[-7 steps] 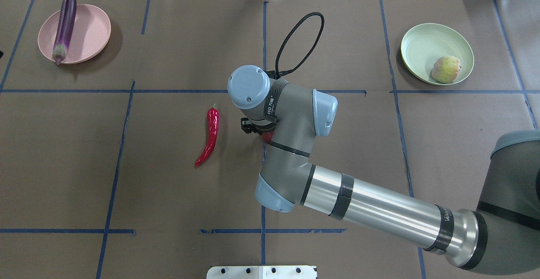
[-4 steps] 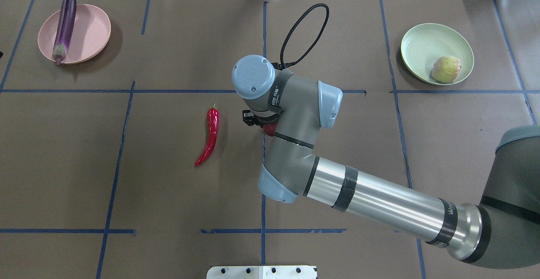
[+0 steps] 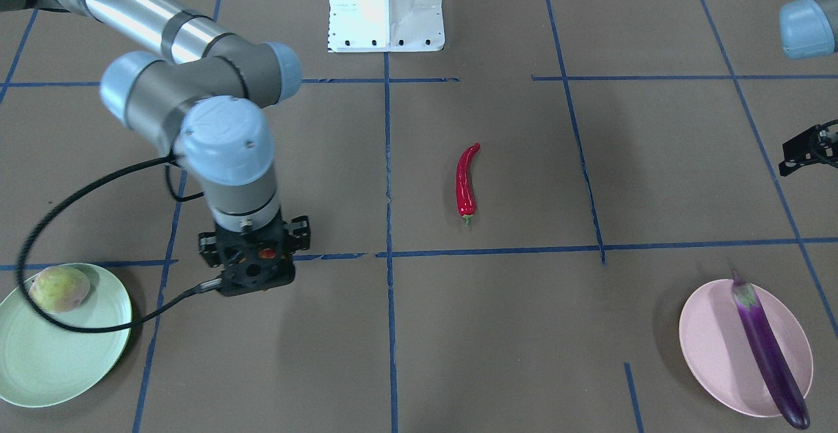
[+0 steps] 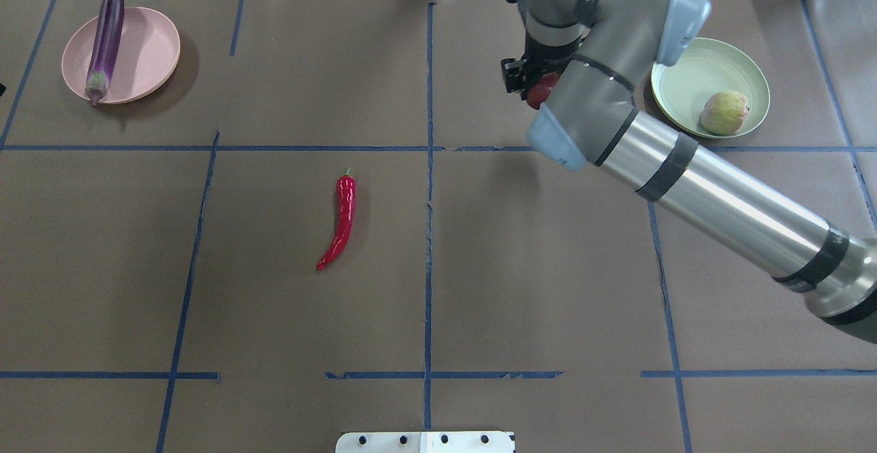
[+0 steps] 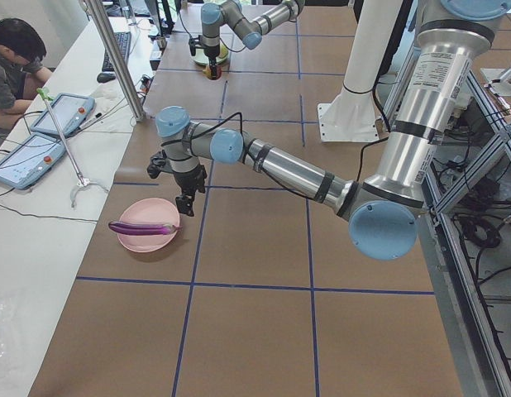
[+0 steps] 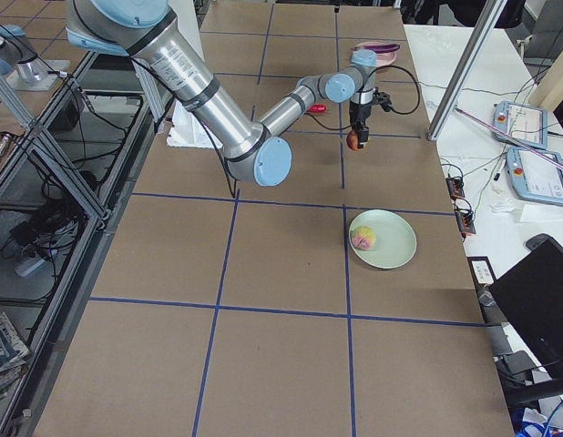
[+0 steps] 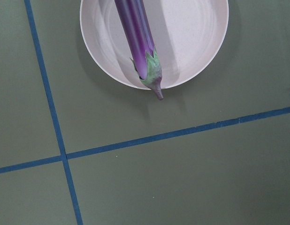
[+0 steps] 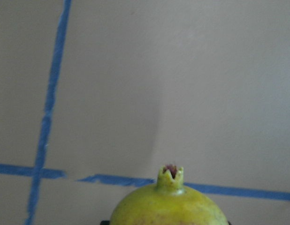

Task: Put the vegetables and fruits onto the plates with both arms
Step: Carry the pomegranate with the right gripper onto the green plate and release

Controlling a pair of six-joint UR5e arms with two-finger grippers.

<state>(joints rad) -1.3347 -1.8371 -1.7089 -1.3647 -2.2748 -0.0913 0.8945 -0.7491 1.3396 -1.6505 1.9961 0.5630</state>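
Observation:
My right gripper point(image 4: 531, 84) is shut on the yellow-green fruit with a red blush point(image 4: 542, 88) and holds it above the table, just left of the mint green plate point(image 4: 692, 72). The fruit's crown tip fills the bottom of the right wrist view point(image 8: 169, 206). The peach-like fruit point(image 4: 724, 112) lies on that plate. The purple eggplant point(image 4: 104, 42) lies across the pink plate point(image 4: 147, 49) and also shows in the left wrist view point(image 7: 135, 33). The red chili point(image 4: 342, 223) lies on the table's middle. My left gripper point(image 3: 808, 151) hovers near the pink plate; it is open and empty.
The white base block point(image 4: 425, 441) sits at the near edge. The right wrist's black cable point(image 3: 85, 328) loops over the green plate. Blue tape lines grid the brown table. An operator point(image 5: 16, 58) sits at a side table with tablets.
My right arm has swung from the table's middle, beside the chili, to the far right near the green plate, carrying the fruit. The chili, eggplant and peach have not moved.

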